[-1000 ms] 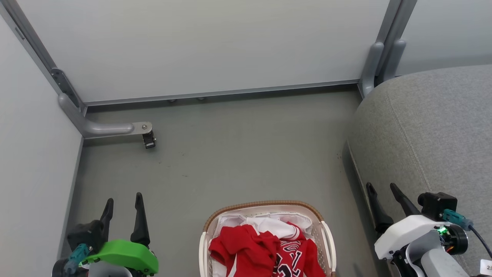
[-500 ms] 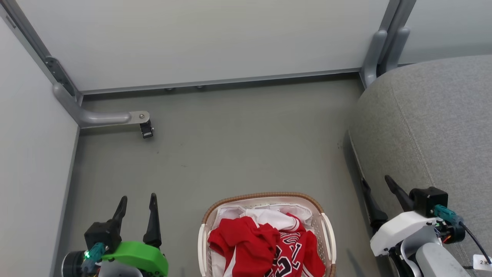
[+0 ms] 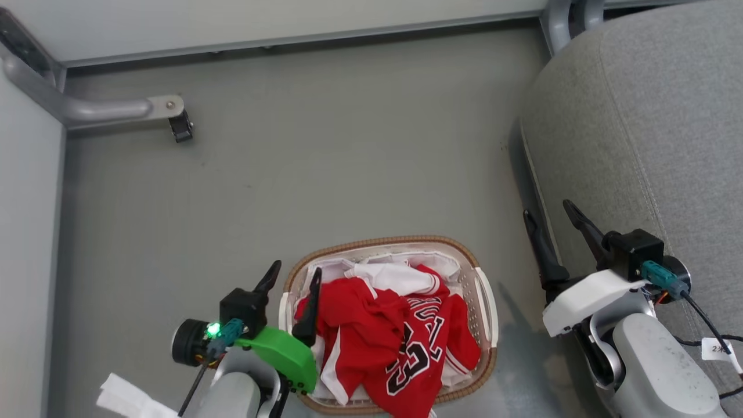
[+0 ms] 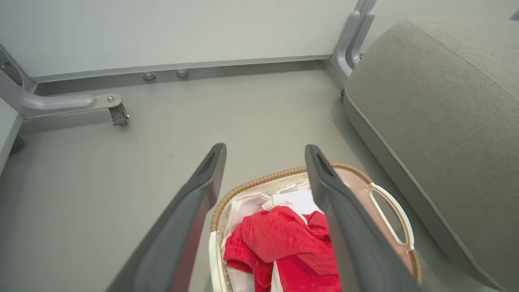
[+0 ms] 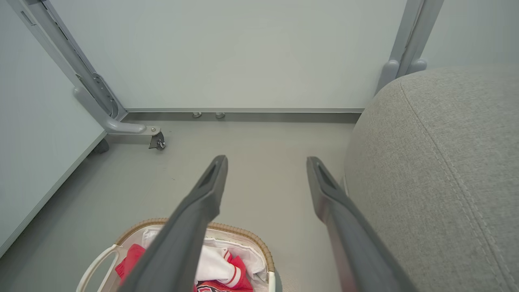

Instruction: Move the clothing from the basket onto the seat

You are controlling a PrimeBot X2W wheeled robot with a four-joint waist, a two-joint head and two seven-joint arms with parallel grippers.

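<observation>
The basket (image 3: 377, 241) stands on the grey floor at the bottom centre of the head view, holding a heap of red jerseys, the clothing (image 3: 395, 342), with white trim and black-and-white numbers. My left gripper (image 3: 295, 271) is open and straddles the basket's left rim, its inner finger above the red cloth. In the left wrist view the left gripper (image 4: 264, 147) is open above the basket (image 4: 259, 180) and the clothing (image 4: 284, 239). My right gripper (image 3: 547, 209) hangs open and empty beside the grey seat (image 3: 656, 116). The right gripper (image 5: 266, 159) is also open in its wrist view, between basket (image 5: 243, 233) and seat (image 5: 438, 162).
A grey metal frame leg with a small caster (image 3: 180, 125) juts out from the left wall. Pale wall panels close the far and left sides. A white paper tag hangs from my left arm at the lower left. Bare floor (image 3: 348, 145) stretches beyond the basket.
The head camera has tilted down, shifting the whole picture. My left gripper has moved right, from beside the basket to over its left rim. The right gripper stays by the seat's edge.
</observation>
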